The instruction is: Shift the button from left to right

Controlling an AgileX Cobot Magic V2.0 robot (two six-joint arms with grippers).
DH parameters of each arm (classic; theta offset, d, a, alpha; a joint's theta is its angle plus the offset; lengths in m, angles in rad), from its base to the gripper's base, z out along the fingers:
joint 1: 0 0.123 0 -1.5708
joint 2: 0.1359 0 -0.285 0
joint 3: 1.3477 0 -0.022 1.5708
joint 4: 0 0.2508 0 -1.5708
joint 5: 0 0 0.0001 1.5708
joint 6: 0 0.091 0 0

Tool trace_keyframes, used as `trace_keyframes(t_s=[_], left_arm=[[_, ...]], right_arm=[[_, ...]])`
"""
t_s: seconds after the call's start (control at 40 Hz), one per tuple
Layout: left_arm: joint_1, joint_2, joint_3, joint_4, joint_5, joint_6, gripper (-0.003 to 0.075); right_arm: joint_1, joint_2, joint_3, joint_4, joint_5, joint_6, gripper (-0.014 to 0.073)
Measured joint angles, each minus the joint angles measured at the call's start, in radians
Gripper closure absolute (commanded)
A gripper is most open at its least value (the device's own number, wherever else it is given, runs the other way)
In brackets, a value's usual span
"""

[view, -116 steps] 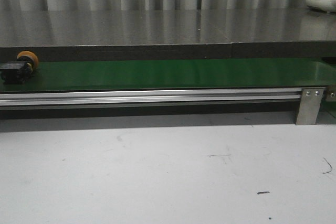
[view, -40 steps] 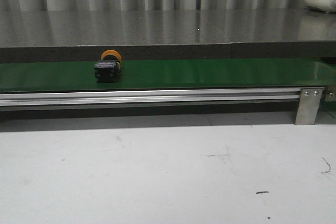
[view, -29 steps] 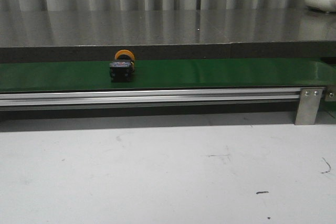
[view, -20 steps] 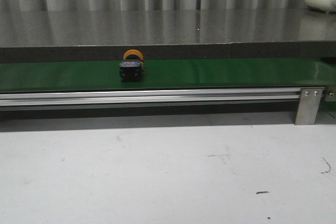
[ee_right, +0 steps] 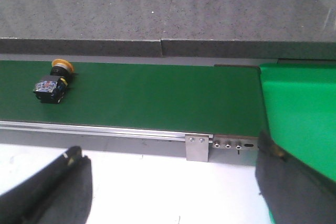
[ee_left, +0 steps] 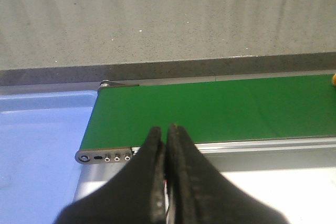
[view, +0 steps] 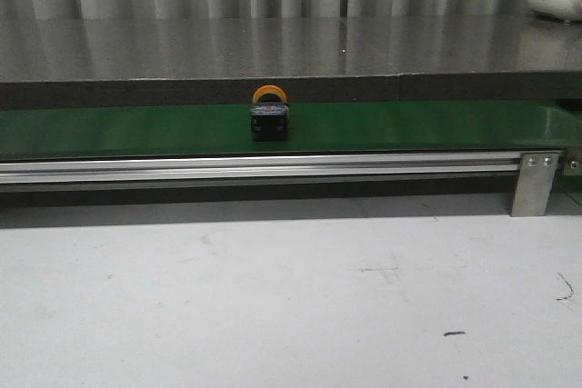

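The button (view: 270, 115), a black boxy switch with an orange-yellow cap, lies on the green belt (view: 409, 126) slightly left of centre in the front view. The right wrist view shows the button (ee_right: 52, 84) on the belt (ee_right: 157, 98), well away from my right gripper (ee_right: 168, 156), which is open with nothing between its fingers. My left gripper (ee_left: 166, 132) is shut on nothing, hovering over the belt's left end (ee_left: 210, 108). Only a sliver of the orange cap (ee_left: 334, 80) shows at that view's edge. Neither gripper appears in the front view.
A light blue tray (ee_left: 37, 145) sits beside the belt's left end. A bright green bin (ee_right: 302, 114) sits at the belt's right end. An aluminium rail (view: 264, 168) with a bracket (view: 535, 181) fronts the belt. A grey counter (view: 273, 47) runs behind.
The button has travelled rightward along the belt, from the far left edge to near the centre. No gripper appears in the earlier front views.
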Motion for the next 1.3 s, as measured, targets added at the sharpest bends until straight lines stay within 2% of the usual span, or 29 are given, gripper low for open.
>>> trace_keyframes(t_s=[1.3], left_arm=[[0.000,0.000,0.000,0.000,0.000,0.000,0.0741]], right_arm=[[0.000,0.028,-0.004,0.000,0.000,0.000,-0.0053]])
